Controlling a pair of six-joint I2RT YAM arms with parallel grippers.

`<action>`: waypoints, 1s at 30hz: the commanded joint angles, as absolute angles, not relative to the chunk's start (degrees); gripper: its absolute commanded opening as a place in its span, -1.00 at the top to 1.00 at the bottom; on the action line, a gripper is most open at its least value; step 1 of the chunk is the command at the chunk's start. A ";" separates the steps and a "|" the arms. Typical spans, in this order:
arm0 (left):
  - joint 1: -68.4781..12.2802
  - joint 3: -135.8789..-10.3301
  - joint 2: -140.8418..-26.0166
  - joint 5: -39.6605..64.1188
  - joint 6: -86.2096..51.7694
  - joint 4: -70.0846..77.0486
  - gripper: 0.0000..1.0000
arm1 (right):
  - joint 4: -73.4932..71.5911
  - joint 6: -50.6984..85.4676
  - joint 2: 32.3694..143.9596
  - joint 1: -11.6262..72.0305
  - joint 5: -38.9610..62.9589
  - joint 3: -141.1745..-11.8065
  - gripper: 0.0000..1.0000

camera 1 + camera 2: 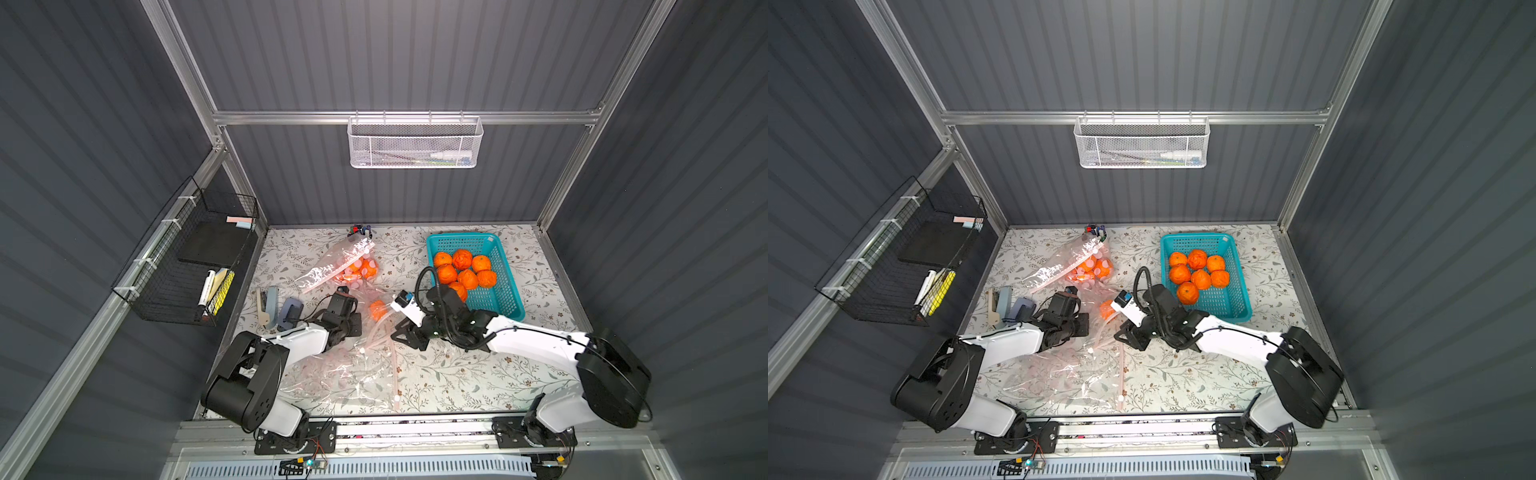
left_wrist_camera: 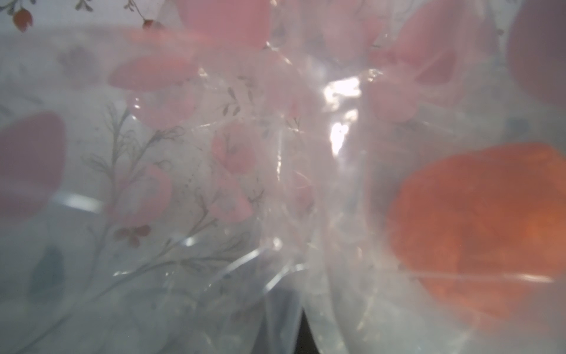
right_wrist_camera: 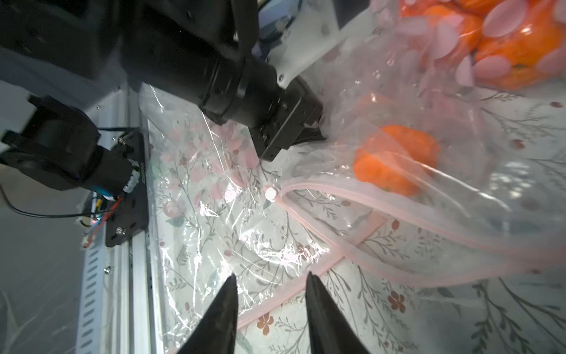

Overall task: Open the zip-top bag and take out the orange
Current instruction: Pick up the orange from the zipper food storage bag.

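The zip-top bag [image 1: 376,332] is clear with pink spots and a pink zip strip, and it lies mid-table with its mouth gaping. One orange [image 1: 378,309] [image 1: 1108,309] sits inside it; the right wrist view shows this orange [image 3: 398,156] behind the film. My left gripper [image 1: 351,297] is shut on the bag's film beside the orange. In the left wrist view, film [image 2: 275,153] fills the picture and the orange [image 2: 477,220] is blurred behind it. My right gripper [image 3: 272,275] [image 1: 397,336] moves part open well above the table near the bag's mouth, with no zip strip between its fingertips.
A teal basket [image 1: 461,237] with several oranges stands at the back right. Another spotted bag [image 1: 353,262] holding oranges lies at the back centre. Flat clear bags [image 1: 340,378] cover the table's front left. Small tools [image 1: 270,305] lie at the left edge.
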State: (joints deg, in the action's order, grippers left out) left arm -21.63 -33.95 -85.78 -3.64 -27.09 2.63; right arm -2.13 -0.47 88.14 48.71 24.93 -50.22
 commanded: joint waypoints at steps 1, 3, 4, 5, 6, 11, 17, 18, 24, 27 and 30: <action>-21.36 -32.63 -86.31 -3.83 -27.64 -0.90 1.00 | -0.63 -6.15 92.09 49.19 20.18 -54.36 0.22; -21.36 -32.53 -86.12 -3.83 -27.68 -0.80 1.00 | -2.91 -6.15 94.71 49.22 18.73 -54.77 0.20; -21.36 -32.52 -86.02 -3.85 -27.66 -0.79 1.00 | -3.01 -6.56 96.01 49.21 16.11 -55.58 0.15; -21.36 -32.50 -86.08 -3.83 -27.68 -0.79 1.00 | -3.22 -6.57 97.31 49.22 14.86 -56.27 0.13; -21.35 -32.55 -86.13 -3.78 -27.57 -0.79 1.00 | -4.11 -5.93 98.95 49.22 12.94 -56.95 0.13; -21.36 -32.52 -86.05 -3.69 -27.52 -0.75 1.00 | -7.67 -5.46 104.30 49.15 9.52 -59.42 -0.06; -21.36 -32.52 -86.14 -3.56 -27.42 -0.70 1.00 | -10.99 -4.89 110.63 49.20 3.39 -63.78 -0.57; -21.36 -32.47 -86.09 -3.54 -27.40 -0.66 1.00 | -11.35 -4.79 111.53 49.16 2.87 -64.46 -0.60; -21.36 -32.51 -86.09 -3.47 -27.34 -0.61 1.00 | -15.77 -3.08 114.50 49.14 -2.15 -66.57 -0.63; -21.36 -32.52 -86.15 -3.43 -27.33 -0.53 1.00 | -17.72 -3.55 116.31 49.13 -2.47 -68.28 -0.63; -21.36 -32.55 -86.23 -3.35 -27.33 -0.53 1.00 | -19.77 -4.37 118.04 49.21 -0.40 -70.11 -0.63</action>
